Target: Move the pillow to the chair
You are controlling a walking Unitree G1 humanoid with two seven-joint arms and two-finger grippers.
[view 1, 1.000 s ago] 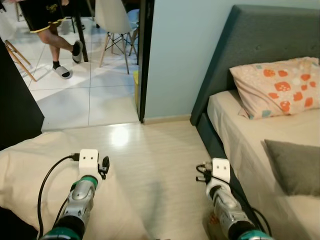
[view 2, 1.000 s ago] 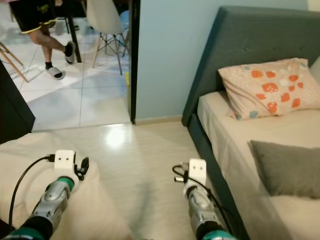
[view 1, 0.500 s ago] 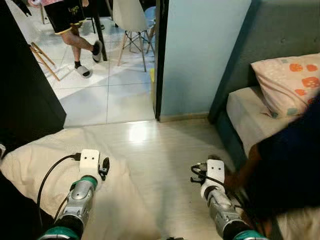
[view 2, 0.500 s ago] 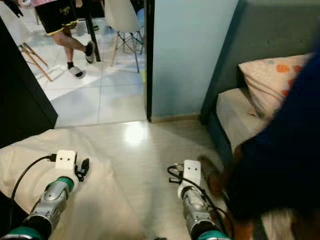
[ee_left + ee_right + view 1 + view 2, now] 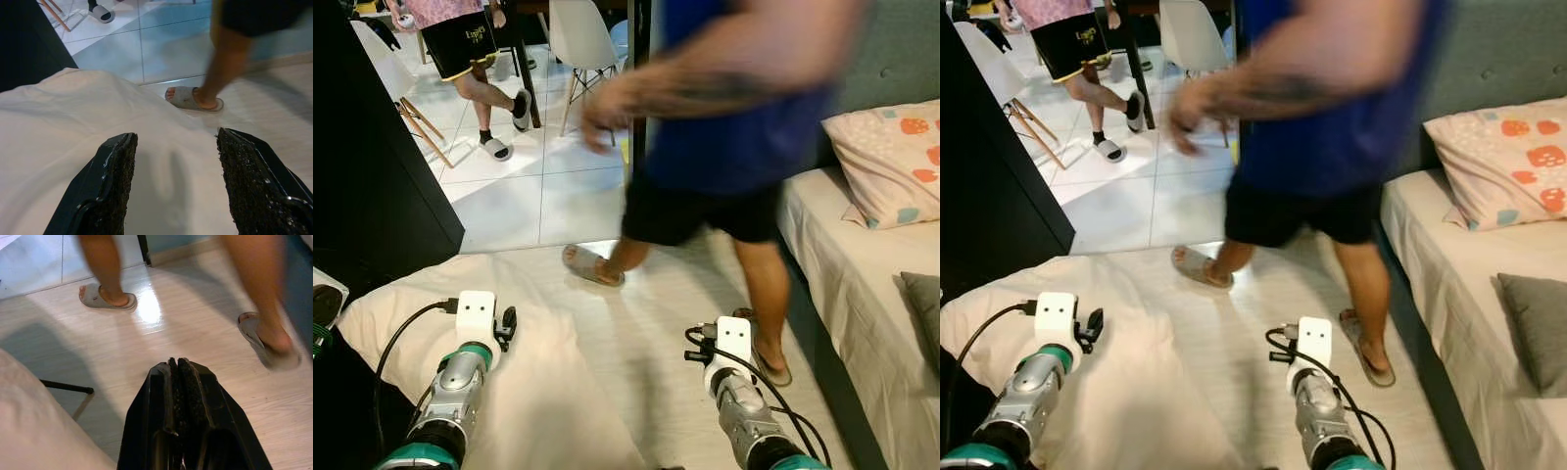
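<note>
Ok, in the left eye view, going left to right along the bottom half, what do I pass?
Black cabinet → left gripper over the cream pillow → grey sandal of the person in blue crossing the floor → right arm's wrist → bed → grey cushion.

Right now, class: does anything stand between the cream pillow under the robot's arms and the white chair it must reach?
Yes. A person in a blue shirt is crossing the floor in front of the doorway, between the cream pillow and the white chair in the tiled room beyond.
</note>
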